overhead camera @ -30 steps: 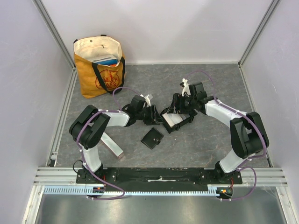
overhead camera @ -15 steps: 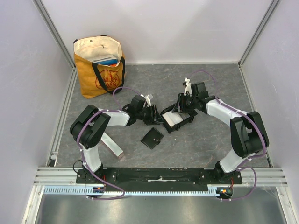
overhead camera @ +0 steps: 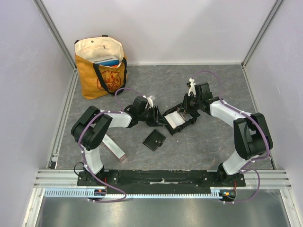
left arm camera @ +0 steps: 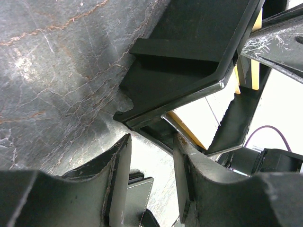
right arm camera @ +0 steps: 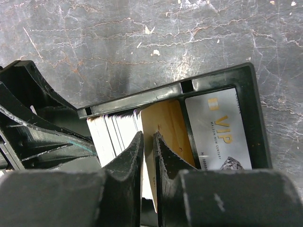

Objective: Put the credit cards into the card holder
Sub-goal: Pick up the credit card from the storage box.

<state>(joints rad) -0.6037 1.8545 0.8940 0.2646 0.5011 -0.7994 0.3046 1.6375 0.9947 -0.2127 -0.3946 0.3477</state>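
At the far left of the grey stone-patterned table (overhead camera: pixel 213 142), an orange-and-cream fabric tote bag (overhead camera: pixel 100 66) is standing near the back wall. A pale flat strip (overhead camera: pixel 114 146) is lying beside the left arm's base. The left end effector (left arm camera: pixel 151 141) is sitting at the left rim of the black plastic two-compartment card holder (overhead camera: pixel 185 126). That rim is passing between its parted fingers (left arm camera: pixel 116 179), but it cannot be told whether they are pinching it. A flat black folding wallet (overhead camera: pixel 154 140) is lying just in front of the holder, which is sitting mid-table between the two arms. In the right wrist view, a stack of pale cards (right arm camera: pixel 111 135) is leaning in the holder's left compartment, and a pale grey VIP card (right arm camera: pixel 220 132) is lying flat in the right one. The right end effector (right arm camera: pixel 147 138) is clamping the orange-gold plastic credit card (right arm camera: pixel 165 125) by its edge, with the card sitting in the left compartment against the divider.
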